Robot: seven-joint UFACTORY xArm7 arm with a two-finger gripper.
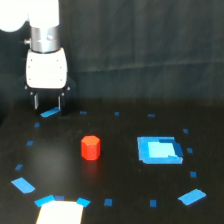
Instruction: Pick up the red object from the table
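Honestly, the red object (91, 147) looks like an easy thing to lift: small, stiff and probably light, with a matte skin that should not slip between the fingers. My guess is the best hold is across 2 opposite flat sides, about halfway up, since it seems faceted rather than round. It is a short, squat, red-orange block with a slightly brighter top face, standing upright on the black table (120, 175). It sits well apart from the flat blue rectangle (159, 150), on that rectangle's side toward the exterior view's left. The gripper (47, 103) hangs farther from the blue rectangle still, beyond the block and higher in the picture, its 2 dark fingers parted, pointing down and holding nothing, with a small blue tape mark (49, 113) just below them.
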